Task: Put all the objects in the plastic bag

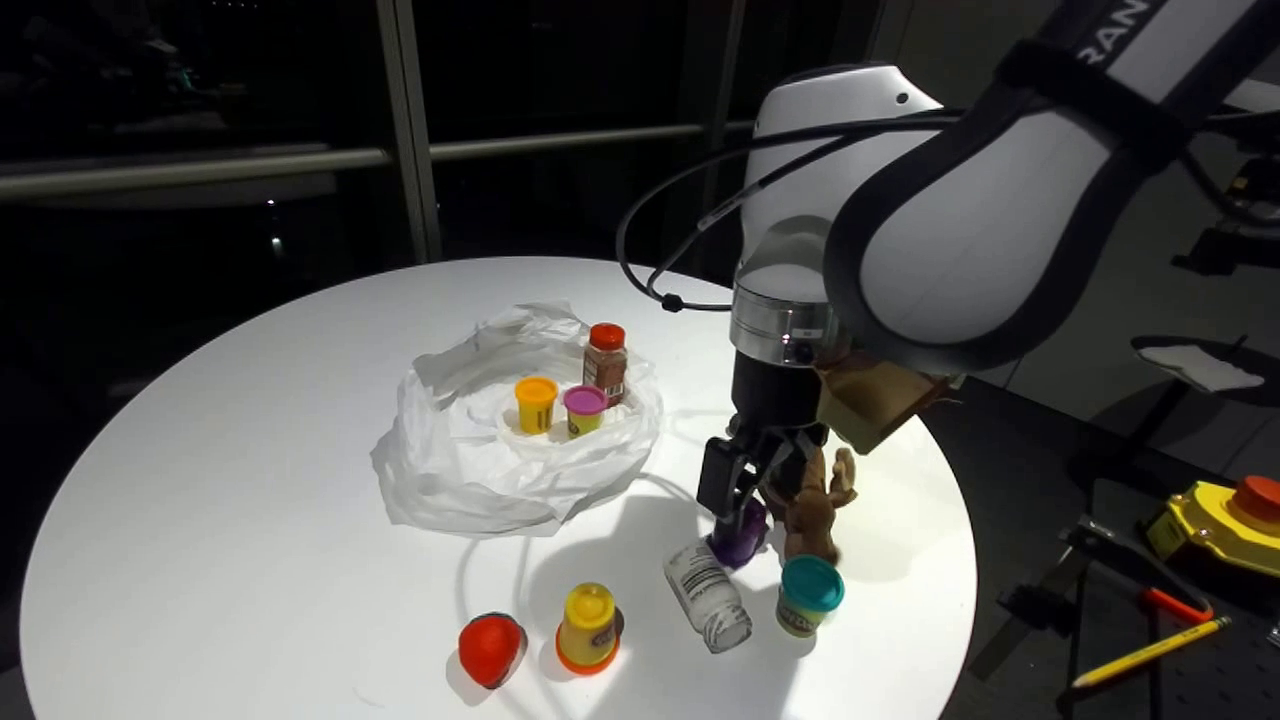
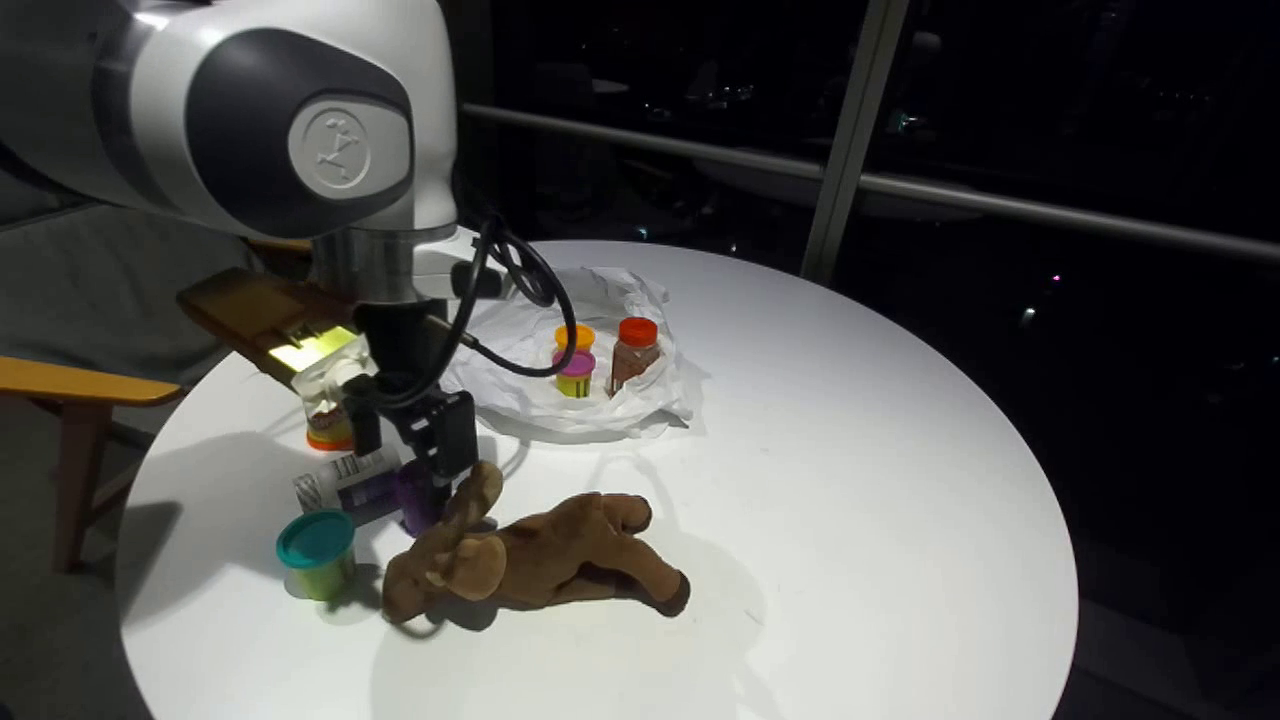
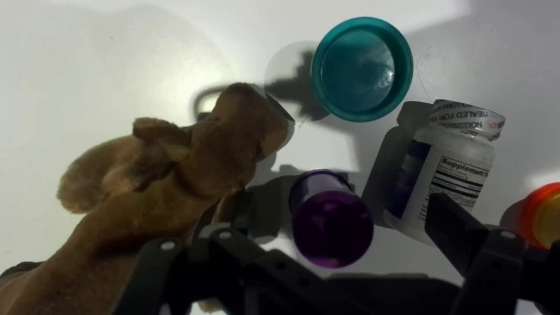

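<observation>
The gripper (image 3: 341, 210) is spread wide, and the purple bottle (image 3: 332, 229) shows in its gap.
A brown toy animal (image 2: 570, 550) and a white bottle (image 3: 453, 175) lie close by, near a teal-topped tub (image 1: 810, 592). A red toy (image 1: 489, 650) and a yellow tub (image 1: 588, 628) are on the white table (image 1: 250, 500) too. An orange-topped tub (image 1: 536, 406), a pink-topped tub (image 1: 584, 410) and a red-topped jar (image 1: 605, 365) sit in the crinkly plastic bag (image 1: 440, 495).

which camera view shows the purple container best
The wrist view: it looks down on the purple container, whose near end is unobstructed, framed by the open jaws. In both exterior views the jaws partly cover it, so only some of its purple side shows.
</observation>
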You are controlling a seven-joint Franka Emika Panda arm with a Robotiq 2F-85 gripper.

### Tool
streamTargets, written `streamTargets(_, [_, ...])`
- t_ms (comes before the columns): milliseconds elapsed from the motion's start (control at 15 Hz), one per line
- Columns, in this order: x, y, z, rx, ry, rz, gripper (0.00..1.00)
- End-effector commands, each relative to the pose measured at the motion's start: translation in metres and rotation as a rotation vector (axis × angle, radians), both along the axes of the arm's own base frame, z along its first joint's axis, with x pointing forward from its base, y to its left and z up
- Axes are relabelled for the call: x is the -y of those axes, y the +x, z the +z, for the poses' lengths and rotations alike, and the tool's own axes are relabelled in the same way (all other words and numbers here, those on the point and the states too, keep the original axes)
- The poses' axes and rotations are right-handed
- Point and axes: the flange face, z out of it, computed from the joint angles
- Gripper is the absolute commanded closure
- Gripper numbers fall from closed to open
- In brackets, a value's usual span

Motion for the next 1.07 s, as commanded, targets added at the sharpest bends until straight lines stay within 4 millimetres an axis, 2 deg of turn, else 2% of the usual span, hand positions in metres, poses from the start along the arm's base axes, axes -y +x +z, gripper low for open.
streamTargets(0, [0.004,0.01,-0.008,-0.021,0.029,-0.011,0.0])
streamTargets(667, [0.001,0.031,-0.02,-0.027,0.056,-0.039,0.0])
streamTargets(733, [0.0,0.032,-0.021,-0.03,0.055,-0.037,0.25])
streamTargets(800, [0.0,0.032,-0.022,-0.032,0.051,-0.034,0.26])
streamTargets(1000, [0.003,0.034,-0.021,-0.023,0.035,-0.036,0.5])
